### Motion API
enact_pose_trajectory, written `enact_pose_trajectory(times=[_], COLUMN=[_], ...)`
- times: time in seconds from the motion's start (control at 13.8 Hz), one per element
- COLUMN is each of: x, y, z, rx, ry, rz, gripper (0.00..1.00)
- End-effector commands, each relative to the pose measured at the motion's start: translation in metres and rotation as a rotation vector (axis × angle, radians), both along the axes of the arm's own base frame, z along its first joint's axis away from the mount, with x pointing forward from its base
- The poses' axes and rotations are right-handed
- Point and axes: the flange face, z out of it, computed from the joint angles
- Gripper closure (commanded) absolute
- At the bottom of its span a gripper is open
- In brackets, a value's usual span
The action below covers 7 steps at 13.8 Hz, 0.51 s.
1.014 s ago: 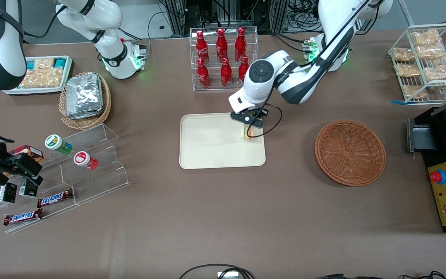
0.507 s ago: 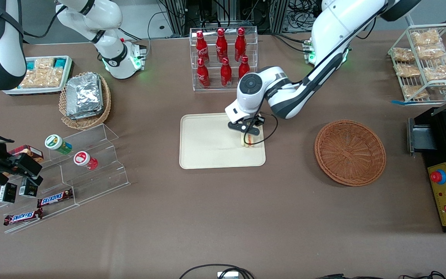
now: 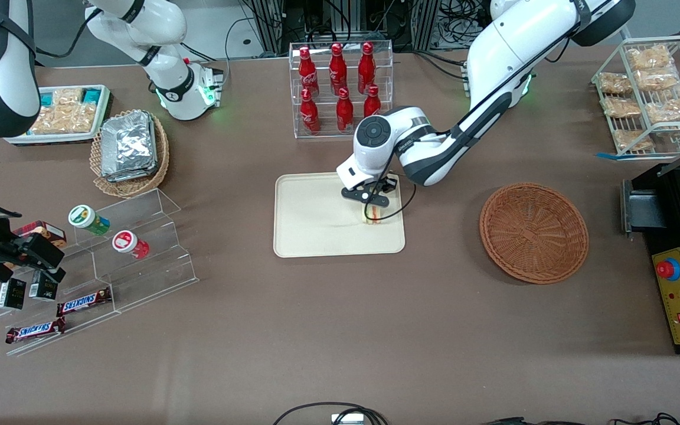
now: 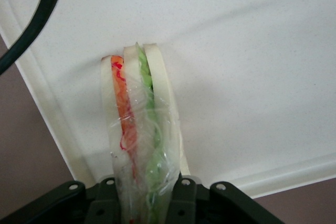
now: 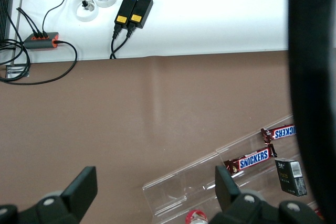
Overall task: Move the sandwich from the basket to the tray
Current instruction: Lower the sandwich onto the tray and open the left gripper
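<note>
On the tray (image 3: 316, 218), at its edge nearest the basket (image 3: 533, 231), the claw (image 3: 371, 208) pinches the sandwich (image 3: 373, 215) standing on edge. Its bread tip touches the tray floor. At about three o'clock from the tray, well apart, the basket sits on the tabletop (image 3: 340, 330).

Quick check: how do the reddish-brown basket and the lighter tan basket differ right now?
The reddish-brown basket lies empty toward the working arm's end; the tan basket toward the parked arm's end holds foil packets. The reddish-brown one looks darker and wider. Both are round woven wicker on the table. The pincer is shut on the sandwich over the tray.
</note>
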Motion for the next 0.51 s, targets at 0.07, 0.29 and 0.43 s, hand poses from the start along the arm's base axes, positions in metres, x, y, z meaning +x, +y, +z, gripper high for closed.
enact_pose_trajectory(times=[0.07,0.29,0.43], x=[-0.003,0.018,0.037], y=[-0.01,-0.014,-0.016], z=[0.007,0.028,0.046], rx=[0.053,0.066,0.059], ry=[-0.075,-0.095,-0.108], rz=[-0.003,0.03,0.071], gripper=[0.0,0.0,0.0])
